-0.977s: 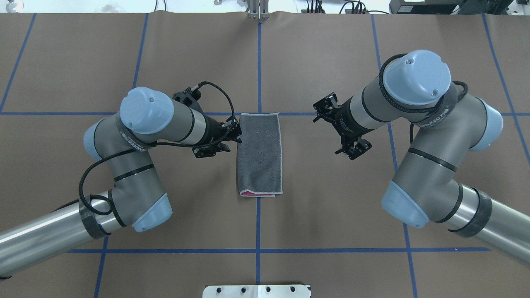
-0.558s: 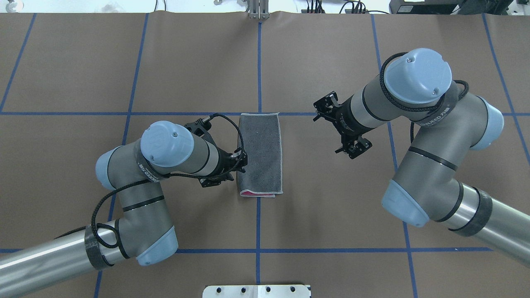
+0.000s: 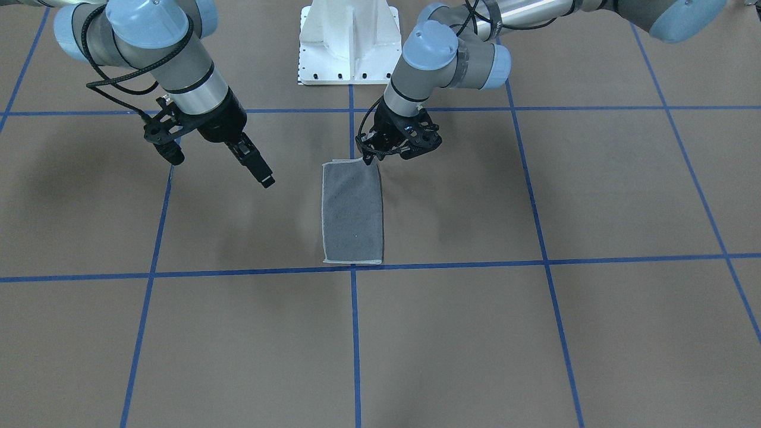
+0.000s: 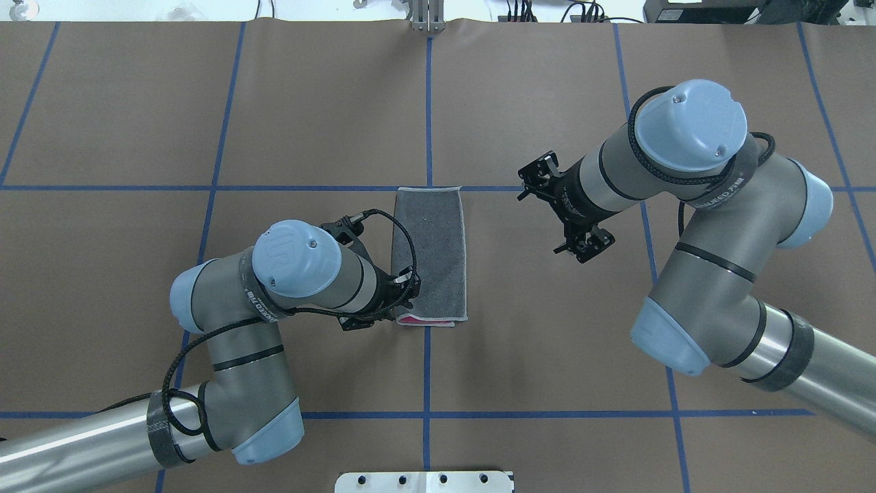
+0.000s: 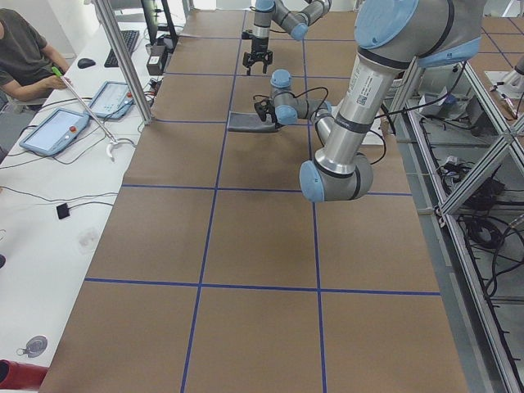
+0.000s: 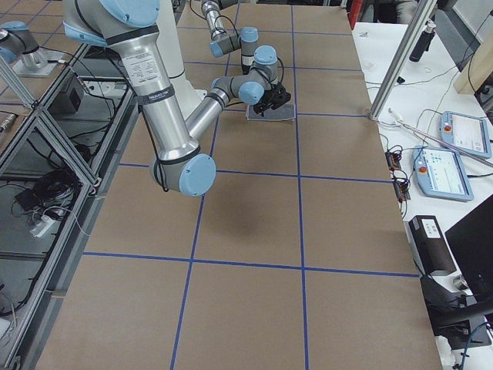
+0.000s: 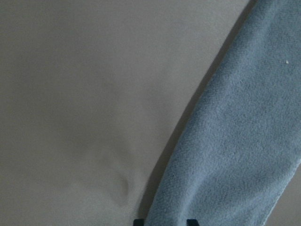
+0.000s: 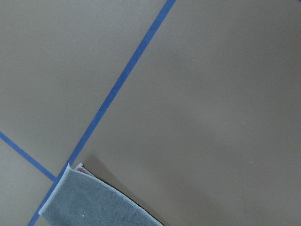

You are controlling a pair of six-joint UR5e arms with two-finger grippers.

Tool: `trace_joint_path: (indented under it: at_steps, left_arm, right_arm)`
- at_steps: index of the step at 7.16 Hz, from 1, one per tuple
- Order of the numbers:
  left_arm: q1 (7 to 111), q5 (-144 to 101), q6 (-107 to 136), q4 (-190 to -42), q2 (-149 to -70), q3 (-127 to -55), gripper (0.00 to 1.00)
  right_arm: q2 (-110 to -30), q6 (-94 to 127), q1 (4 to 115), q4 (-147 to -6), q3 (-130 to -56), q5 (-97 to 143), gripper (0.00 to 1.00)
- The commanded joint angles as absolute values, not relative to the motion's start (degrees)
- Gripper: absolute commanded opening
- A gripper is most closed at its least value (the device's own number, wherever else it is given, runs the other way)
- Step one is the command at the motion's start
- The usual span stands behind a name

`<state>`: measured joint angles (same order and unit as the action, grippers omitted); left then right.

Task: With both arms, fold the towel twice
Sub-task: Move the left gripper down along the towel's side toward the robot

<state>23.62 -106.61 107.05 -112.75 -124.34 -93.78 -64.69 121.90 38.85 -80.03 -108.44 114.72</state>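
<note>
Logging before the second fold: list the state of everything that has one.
Towel: folded once, lying flat, grey face up, pink showing at the robot-side end.
Left gripper: low at the towel's robot-side left corner, tips apart, open.
Right gripper: raised off to the towel's right, holding nothing; open or shut unclear.

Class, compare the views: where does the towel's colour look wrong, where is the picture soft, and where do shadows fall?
Left wrist view: the towel looks bluish and soft, as if too close to focus. Right wrist view: it is grey and crisp, with a dark shadow along its edge. Front-facing view: broad, faint shadows lie on the table below the right arm.
</note>
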Motion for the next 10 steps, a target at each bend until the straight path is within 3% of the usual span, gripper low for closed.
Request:
trace_joint_path:
  at_steps: [1,4,6,10]
  left_arm:
    - [23.47,-106.61,106.88,-112.85,-124.45,-93.17,0.41]
    - [23.38,-106.61,105.38,-112.76,-126.38,-90.71,0.37]
    - [23.47,-106.61,105.38,-112.76,-126.39,-90.70,0.00]
    - [23.20,-106.79,106.35,-117.74,-123.68,-94.90,0.00]
  right_arm:
    - [-64.69,121.90,38.85,-80.07,-108.46,114.70,1.00]
    - [-64.95,121.90,38.85,-80.07,-108.37,114.70,1.00]
    - [-65.04,121.90,38.85,-79.98,-108.28,114.70,1.00]
    - [-64.86,121.90,38.85,-80.07,-108.37,114.70,1.00]
